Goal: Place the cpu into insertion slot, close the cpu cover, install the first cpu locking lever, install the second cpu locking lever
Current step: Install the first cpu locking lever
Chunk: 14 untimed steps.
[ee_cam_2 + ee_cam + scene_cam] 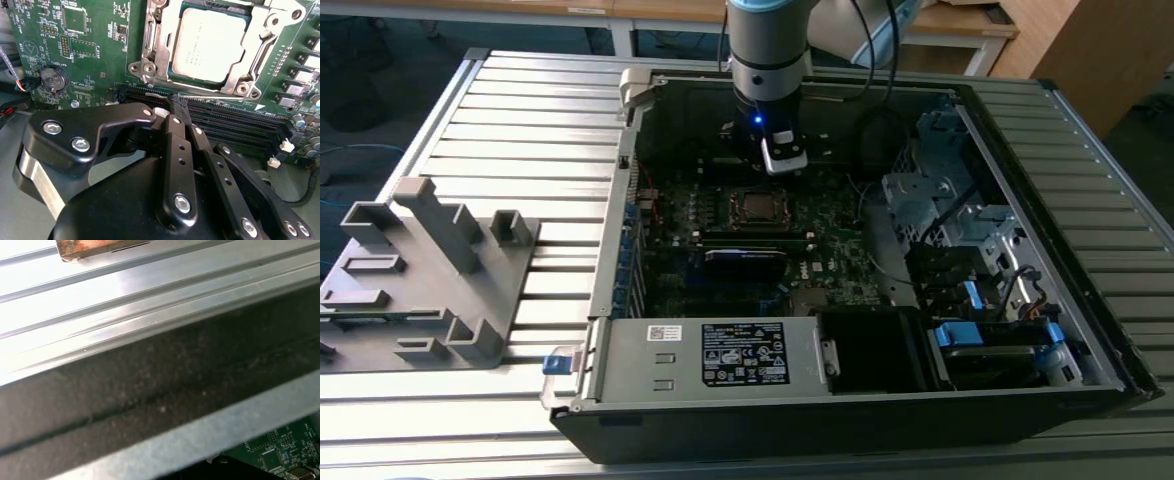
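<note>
- Second wrist view: the cover [156, 47] lies flat around the cpu [210, 45], which sits in the slot [753, 207] (so the first two steps look done).
- A thin lever [200, 91] runs along the cover's edge beside the memory slots [240, 120]. I cannot tell whether it is hooked, so the lever steps look unfinished.
- Gripper [178, 102]: the fingers are drawn together with nothing seen between them, tips at or just beside that lever.
- Exterior view, from its left: a grey fixture [427, 270] on the table [520, 110], well apart, then the case [854, 440], the power supply [740, 365] and the drive bays [961, 230].
- The memory slots and case walls crowd the fingers.
</note>
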{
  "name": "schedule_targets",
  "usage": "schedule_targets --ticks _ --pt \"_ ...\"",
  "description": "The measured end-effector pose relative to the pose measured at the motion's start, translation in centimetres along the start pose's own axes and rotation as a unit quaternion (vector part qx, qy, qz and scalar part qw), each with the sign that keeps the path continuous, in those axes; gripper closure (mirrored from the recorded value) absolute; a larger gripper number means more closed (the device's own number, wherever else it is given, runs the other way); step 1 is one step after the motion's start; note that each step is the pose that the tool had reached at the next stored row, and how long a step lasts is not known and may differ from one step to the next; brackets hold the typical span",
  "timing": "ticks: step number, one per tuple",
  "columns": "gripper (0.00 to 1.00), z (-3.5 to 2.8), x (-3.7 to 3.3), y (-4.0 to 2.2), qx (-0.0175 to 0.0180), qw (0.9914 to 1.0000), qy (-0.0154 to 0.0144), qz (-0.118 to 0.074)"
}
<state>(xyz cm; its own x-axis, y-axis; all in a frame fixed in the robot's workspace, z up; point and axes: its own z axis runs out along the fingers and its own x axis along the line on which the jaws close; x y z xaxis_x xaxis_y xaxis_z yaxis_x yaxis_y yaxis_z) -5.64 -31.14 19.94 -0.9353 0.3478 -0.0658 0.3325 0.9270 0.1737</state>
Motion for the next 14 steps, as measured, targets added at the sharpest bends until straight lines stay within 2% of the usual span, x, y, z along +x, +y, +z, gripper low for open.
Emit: schedule_targets --ticks 6,14 --pt "0.90 0.07 -0.28 0.10 0.0000 1.00000 0.0000 0.000" --pt "0.90 0.13 -0.30 0.10 0.0000 1.00000 -0.0002 0.000"
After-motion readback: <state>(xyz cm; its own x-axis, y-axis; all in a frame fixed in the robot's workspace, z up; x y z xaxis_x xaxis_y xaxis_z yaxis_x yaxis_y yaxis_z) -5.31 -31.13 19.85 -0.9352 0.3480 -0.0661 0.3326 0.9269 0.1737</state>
